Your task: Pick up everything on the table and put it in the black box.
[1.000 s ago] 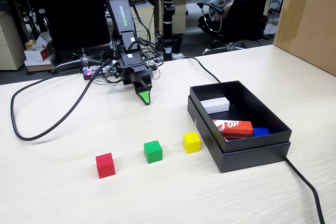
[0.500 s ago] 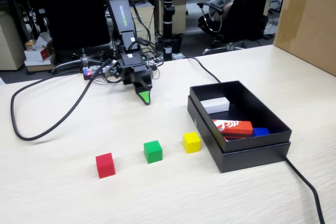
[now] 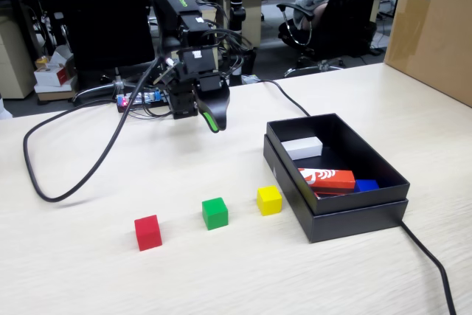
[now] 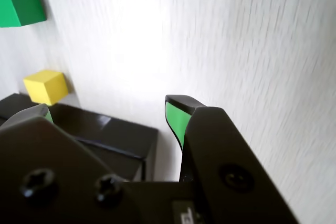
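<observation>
**Claw up, 3 cubes waiting**

Gripper raised off the table, jaws apart, empty. Red cube, green cube, yellow cube lined up at 9 o'clock of the black box.

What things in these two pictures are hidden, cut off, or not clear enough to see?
- Blue block in the black box: fixed view, mostly behind the box wall and the red-and-white block.
- Green cube: wrist view, cut by the left edge.
- Red cube: outside the wrist view.
- Tool: one tip largely hidden behind its own body in the wrist view.
</observation>
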